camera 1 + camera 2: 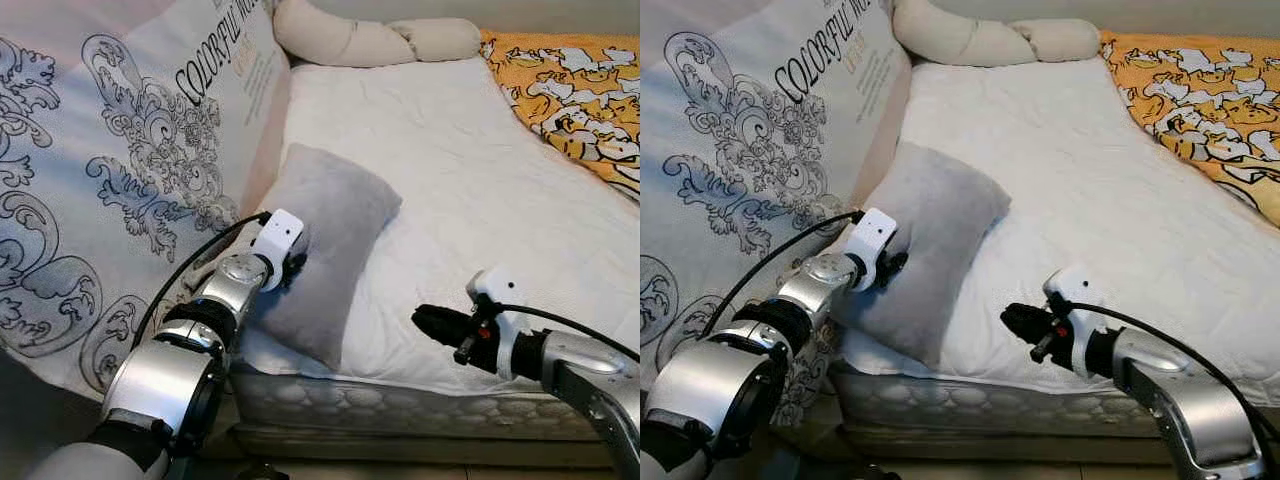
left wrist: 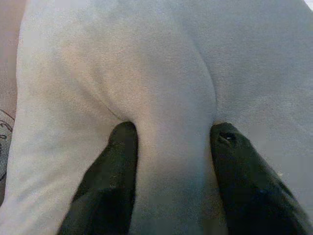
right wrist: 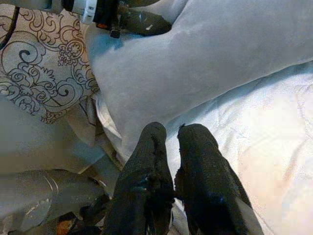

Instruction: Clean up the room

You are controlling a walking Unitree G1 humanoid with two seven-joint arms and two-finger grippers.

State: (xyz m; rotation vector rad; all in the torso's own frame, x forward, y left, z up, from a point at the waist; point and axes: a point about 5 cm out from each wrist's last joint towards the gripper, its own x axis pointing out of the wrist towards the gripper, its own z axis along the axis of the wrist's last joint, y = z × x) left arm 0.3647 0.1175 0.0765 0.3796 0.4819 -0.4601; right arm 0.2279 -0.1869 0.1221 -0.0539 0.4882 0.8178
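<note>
Grey pillow [image 1: 325,262] lies on the white mattress [image 1: 470,190] at the bed's near left edge, its long axis running from about 7 o'clock at the near corner up toward 1 o'clock, the far short end pointing up the bed toward the headboard side; its left long edge leans against the big patterned cushion [image 1: 110,150] printed with scrollwork and lettering, which stands at 9 o'clock. An orange patterned blanket [image 1: 575,95] covers the bed's far right, at 2 o'clock, and a long cream bolster [image 1: 370,40] lies across the top at 12 o'clock. The left gripper [image 1: 296,266] presses into the pillow's left edge; in the left wrist view its fingers [image 2: 110,181] stand apart with a fold of grey fabric bulging between them, pinched. The right gripper [image 1: 425,320] hovers at 5 o'clock over the mattress's near edge, just right of the pillow's near end, fingers nearly together and holding nothing.
</note>
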